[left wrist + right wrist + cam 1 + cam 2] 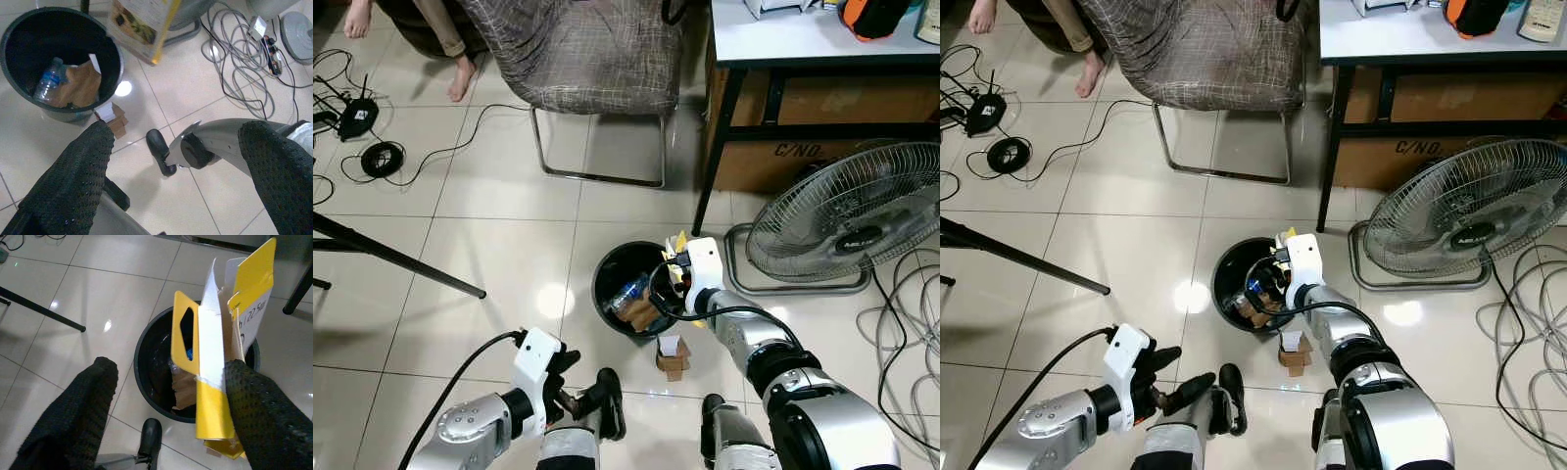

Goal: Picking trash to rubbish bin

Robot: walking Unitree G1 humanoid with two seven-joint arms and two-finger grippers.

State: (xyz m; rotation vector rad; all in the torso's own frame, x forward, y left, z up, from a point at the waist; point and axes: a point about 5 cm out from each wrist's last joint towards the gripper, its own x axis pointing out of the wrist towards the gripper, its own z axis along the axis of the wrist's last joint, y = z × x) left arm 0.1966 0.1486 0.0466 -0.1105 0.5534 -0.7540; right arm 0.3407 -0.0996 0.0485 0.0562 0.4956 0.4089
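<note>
I hold my right gripper over the bin, fingers spread, yellow carton against one finger, ready to drop; left gripper open, idle beside bin

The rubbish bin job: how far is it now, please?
Done: a plastic bottle and brown paper lie in the round black bin. In hand: the right claw holds an open yellow-and-white carton above the bin, fingers apart. Left: a small brown cardboard box on the floor beside the bin.
</note>
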